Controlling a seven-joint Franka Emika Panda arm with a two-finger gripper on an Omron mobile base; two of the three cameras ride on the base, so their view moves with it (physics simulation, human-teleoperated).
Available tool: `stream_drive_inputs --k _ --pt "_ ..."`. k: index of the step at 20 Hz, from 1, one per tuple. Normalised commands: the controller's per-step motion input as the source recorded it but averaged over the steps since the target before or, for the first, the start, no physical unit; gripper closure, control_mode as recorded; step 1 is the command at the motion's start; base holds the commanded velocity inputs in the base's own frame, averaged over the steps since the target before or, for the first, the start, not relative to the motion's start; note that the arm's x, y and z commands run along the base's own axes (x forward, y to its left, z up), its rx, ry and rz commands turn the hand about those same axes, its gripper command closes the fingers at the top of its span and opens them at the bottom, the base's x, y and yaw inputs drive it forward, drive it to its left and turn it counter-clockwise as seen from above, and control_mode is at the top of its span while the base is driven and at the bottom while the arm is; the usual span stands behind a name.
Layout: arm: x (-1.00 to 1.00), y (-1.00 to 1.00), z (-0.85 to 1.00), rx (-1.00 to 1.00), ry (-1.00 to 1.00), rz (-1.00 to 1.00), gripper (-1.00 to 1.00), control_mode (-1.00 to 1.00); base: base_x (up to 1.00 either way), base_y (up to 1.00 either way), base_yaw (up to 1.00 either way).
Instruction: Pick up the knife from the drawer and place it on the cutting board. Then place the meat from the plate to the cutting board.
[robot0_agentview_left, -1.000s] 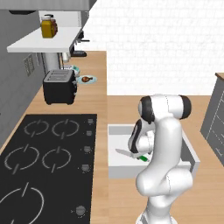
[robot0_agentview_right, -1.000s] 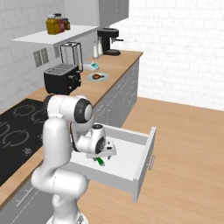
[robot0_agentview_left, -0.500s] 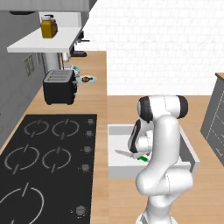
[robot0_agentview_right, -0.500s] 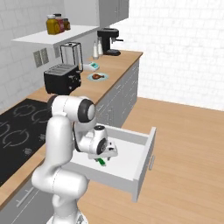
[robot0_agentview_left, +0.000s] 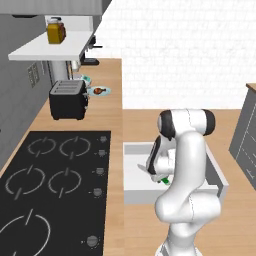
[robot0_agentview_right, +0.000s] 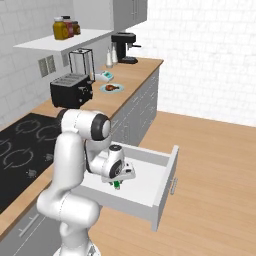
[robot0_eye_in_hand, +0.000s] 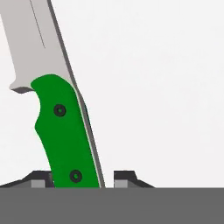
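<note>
Since the earlier pictures the arm has hardly shifted; the gripper (robot0_agentview_right: 119, 181) stays low inside the open drawer (robot0_agentview_right: 165, 172), and the knife (robot0_eye_in_hand: 61, 113) has shifted and turned a little on the drawer floor. The fingers (robot0_eye_in_hand: 124, 178) have come closer to the green handle. In the hand view the handle now stands between the two fingertips, the left one seems to touch it and a thin gap remains at the right one, so I cannot tell if the grip is already firm. The blade points away from the gripper, toward the top of that view.

On the bench (robot0_agentview_left: 112, 107), far behind the drawer, the meat (robot0_agentview_left: 99, 91) lies on the plate (robot0_agentview_left: 106, 92), just beside the black toaster (robot0_agentview_left: 67, 100). A coffee machine (robot0_agentview_right: 124, 47) stands at the far end of the bench, and the black cooktop (robot0_agentview_left: 50, 185) covers its near part. Jars (robot0_agentview_right: 61, 28) stand on the wall shelf (robot0_agentview_right: 65, 41) above.
</note>
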Motion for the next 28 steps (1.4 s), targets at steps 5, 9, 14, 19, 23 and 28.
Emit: stream_drive_inputs --k 5,9,14,19,23,28 --pt "-0.07 -0.09 0.27 0.0 0.0 0.0 1.0 -1.0 0.0 0.0 0.0" --pt "-0.39 -0.34 0.98 0.0 0.01 -0.02 1.0 -1.0 0.0 0.0 0.0" --pt "-0.61 -0.45 1.0 -0.01 -0.05 -0.01 1.0 -1.0 0.0 0.0 0.0" --pt "-0.55 -0.1 1.0 -0.03 -0.09 -0.01 1.0 -1.0 0.0 0.0 0.0" --pt "-0.17 0.0 1.0 -0.03 -0.02 0.0 1.0 -1.0 0.0 0.0 0.0" --pt "0.0 -0.01 1.0 0.01 0.07 0.0 1.0 -1.0 0.0 0.0 0.0"
